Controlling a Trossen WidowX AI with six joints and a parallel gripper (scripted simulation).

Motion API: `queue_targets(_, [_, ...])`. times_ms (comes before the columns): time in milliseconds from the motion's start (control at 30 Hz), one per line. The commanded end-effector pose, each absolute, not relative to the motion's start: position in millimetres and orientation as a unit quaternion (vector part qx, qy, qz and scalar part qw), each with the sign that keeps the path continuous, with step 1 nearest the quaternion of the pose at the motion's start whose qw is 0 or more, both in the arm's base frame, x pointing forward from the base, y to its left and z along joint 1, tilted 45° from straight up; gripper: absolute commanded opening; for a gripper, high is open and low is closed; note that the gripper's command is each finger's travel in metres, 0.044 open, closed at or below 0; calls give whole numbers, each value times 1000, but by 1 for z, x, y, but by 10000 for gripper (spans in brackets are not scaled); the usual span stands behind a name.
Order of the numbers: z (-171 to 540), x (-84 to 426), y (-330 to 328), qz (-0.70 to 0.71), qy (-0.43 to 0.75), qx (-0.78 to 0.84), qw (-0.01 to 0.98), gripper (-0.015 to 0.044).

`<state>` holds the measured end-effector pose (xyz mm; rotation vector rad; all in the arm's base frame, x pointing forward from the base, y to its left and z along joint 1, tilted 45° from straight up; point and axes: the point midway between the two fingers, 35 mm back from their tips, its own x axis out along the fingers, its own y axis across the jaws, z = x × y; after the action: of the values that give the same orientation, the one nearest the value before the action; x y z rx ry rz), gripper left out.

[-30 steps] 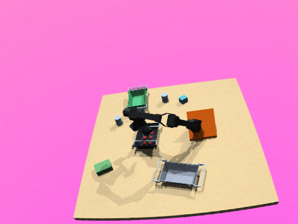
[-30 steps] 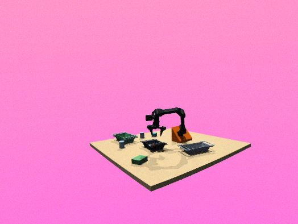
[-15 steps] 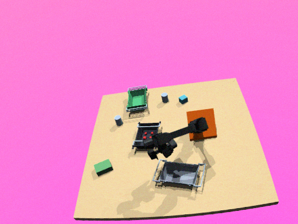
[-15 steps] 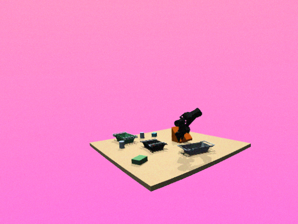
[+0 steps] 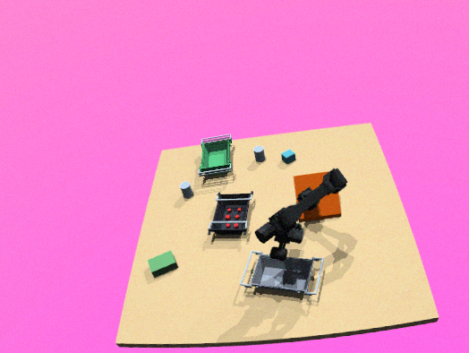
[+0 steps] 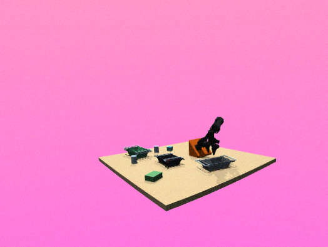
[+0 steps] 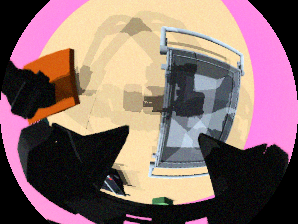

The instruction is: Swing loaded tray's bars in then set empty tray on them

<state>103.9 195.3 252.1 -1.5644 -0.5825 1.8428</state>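
The black tray (image 5: 217, 212) (image 6: 170, 162) (image 7: 114, 185) stands upright with red blocks (image 5: 227, 217) inside. Its far wire bar (image 5: 234, 198) and near wire bar (image 5: 228, 221) both lie across its top. The empty grey tray (image 5: 275, 288) (image 6: 216, 164) (image 7: 190, 155) stands upright at the front right, its left bar (image 5: 247, 269) and right bar (image 5: 319, 276) swung outwards. My gripper (image 5: 283, 244) (image 6: 208, 151) (image 7: 165, 133) is wide open and empty. It hangs above the back long side of the grey tray, one finger over the tray. The finger tips are hard to separate in the top and exterior views.
An empty green tray (image 5: 217, 158) (image 6: 138, 152) stands at the back left. Grey cylinders (image 5: 186, 190) (image 5: 259, 154) and a blue block (image 5: 288, 156) stand near it. A green block (image 5: 163, 263) (image 6: 153, 176) lies front left. An orange wedge (image 5: 328, 206) (image 7: 67, 62) stands beside the arm.
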Motion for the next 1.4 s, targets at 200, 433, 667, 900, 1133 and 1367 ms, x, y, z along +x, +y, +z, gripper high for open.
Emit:
queue_targets(200, [235,103,210,702,-227,-598,313,440])
queue_targets(433, [219,102,227,702,-227,-598,312,440])
queue_targets(667, [202,98,244,702,-228,-597,314,440])
queue_targets(900, [192,94,255,702,-229,-596,317,440])
queue_targets(1133, [192,94,255,702,-229,-596,317,425])
queue_targets(1367, [192,94,255,702,-229,-596,317,323])
